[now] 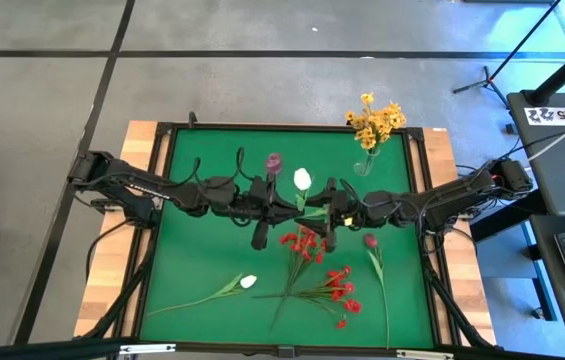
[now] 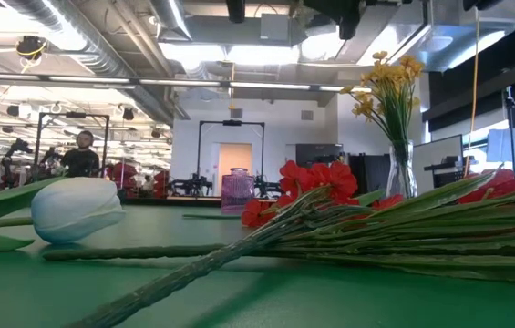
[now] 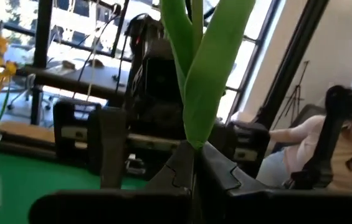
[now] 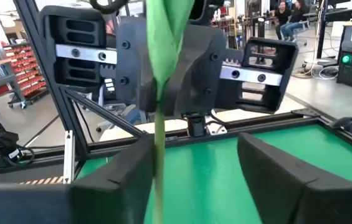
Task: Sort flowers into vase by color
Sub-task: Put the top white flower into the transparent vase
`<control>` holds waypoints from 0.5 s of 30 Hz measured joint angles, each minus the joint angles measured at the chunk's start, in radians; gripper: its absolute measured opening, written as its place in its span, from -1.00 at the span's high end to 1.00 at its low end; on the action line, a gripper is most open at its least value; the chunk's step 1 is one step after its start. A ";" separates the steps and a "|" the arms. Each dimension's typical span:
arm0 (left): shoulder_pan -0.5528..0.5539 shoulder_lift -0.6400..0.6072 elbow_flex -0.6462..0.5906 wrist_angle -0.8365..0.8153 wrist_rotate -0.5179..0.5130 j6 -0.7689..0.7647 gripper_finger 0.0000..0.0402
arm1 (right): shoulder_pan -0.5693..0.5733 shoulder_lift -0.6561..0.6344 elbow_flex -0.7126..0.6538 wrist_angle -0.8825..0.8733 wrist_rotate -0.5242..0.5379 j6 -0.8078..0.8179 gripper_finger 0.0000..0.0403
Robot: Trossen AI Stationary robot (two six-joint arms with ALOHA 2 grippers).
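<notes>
Left gripper: closed on the green stem of a white tulip, held above the middle of the desk. Its own wrist view shows the stem and leaves rising from between the closed fingers.
Right gripper: directly facing the left gripper, almost meeting it. Fingers apart, one on each side of the same stem; no contact with the stem can be confirmed.
Held tulip: white bloom sits just beyond the two grippers, toward the far edge of the desk.
Purple vase: just beside the white bloom, on the left gripper's side, standing on the desk.
Red sprays: lying on the desk just beneath and in front of the grippers, stems fanned toward the near edge. A second red cluster lies further toward the near edge.
Dark red tulip: flat on the desk beside the right gripper, stem running to the near edge.
Second white tulip: flat on the desk, near the front, on the left gripper's side.
Glass vase: upright near the far right corner, beyond the right arm, holding yellow-orange sprays.
The same purple vase: seen in the low view at the far side of the desk.
</notes>
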 joint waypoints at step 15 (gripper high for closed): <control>0.001 0.000 0.000 -0.044 -0.021 0.000 1.00 | 0.000 0.000 0.000 -0.021 -0.062 -0.001 0.94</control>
